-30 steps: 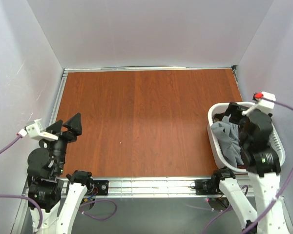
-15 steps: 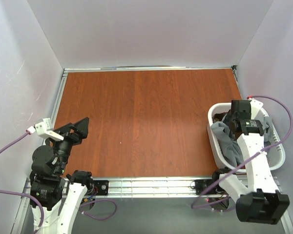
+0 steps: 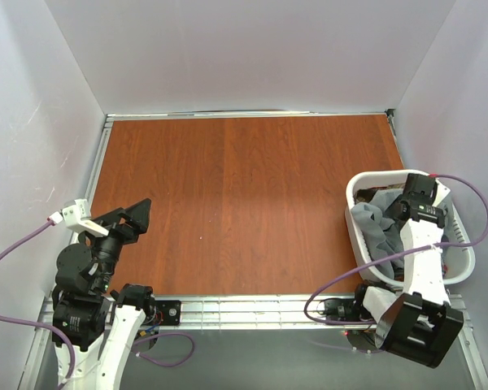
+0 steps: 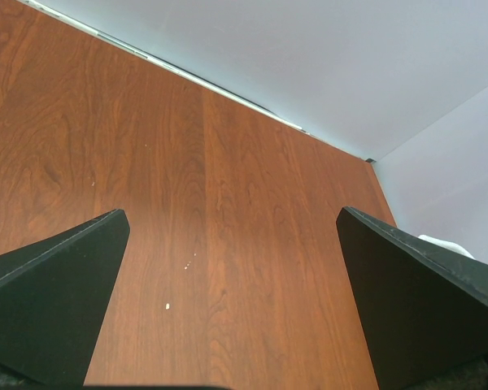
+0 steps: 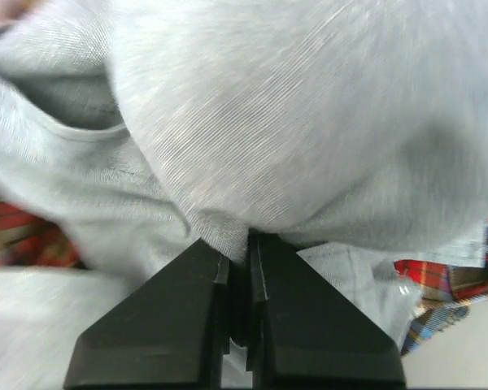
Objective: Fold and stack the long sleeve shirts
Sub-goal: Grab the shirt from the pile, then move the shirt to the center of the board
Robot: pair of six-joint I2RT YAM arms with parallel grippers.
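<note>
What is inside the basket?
A grey shirt, pinched by the right gripper, with a plaid shirt showing beneath. The basket floor and anything deeper are covered.

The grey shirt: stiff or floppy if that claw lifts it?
Probably floppy: the grey shirt lies in soft folds, bunched at the right gripper. It will likely drape and trail, perhaps dragging the plaid shirt along.

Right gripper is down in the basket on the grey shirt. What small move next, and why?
I would probably raise the right gripper straight up a little. Its jaws are pinched shut on a fold of the grey shirt, which lies over the plaid shirt inside the white basket; a short lift should show whether the grey one comes free alone.
</note>
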